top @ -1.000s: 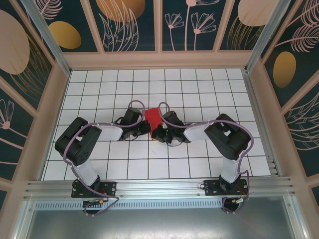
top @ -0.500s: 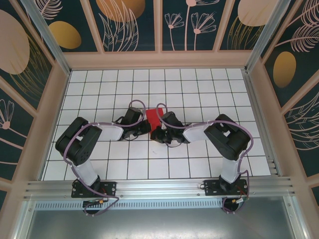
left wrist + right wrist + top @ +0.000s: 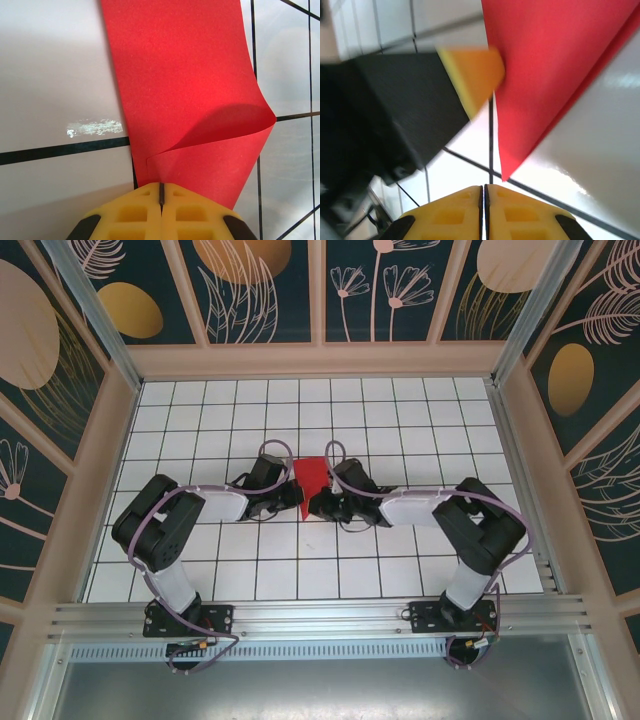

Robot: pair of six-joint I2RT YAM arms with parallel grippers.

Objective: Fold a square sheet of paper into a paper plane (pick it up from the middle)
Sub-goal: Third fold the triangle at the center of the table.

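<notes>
Right arm [image 3: 480,525] swung outward, left tool [image 3: 161,187] pinching curled red paper [image 3: 185,75], right tool [image 3: 484,189] slightly open, empty

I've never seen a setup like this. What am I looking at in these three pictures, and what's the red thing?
A left arm and a right arm, both robots, are bolted to a white gridded table. Each ends in a two-finger gripper with yellow fingers. The wide picture looks down from above; the other two come from cameras on each wrist. The red thing is a thin bright red sheet of paper, partly folded. The left gripper is shut, pinching its edge. The right gripper is slightly open, and the paper's corner ends just short of it, so it seems to hold nothing.
</notes>
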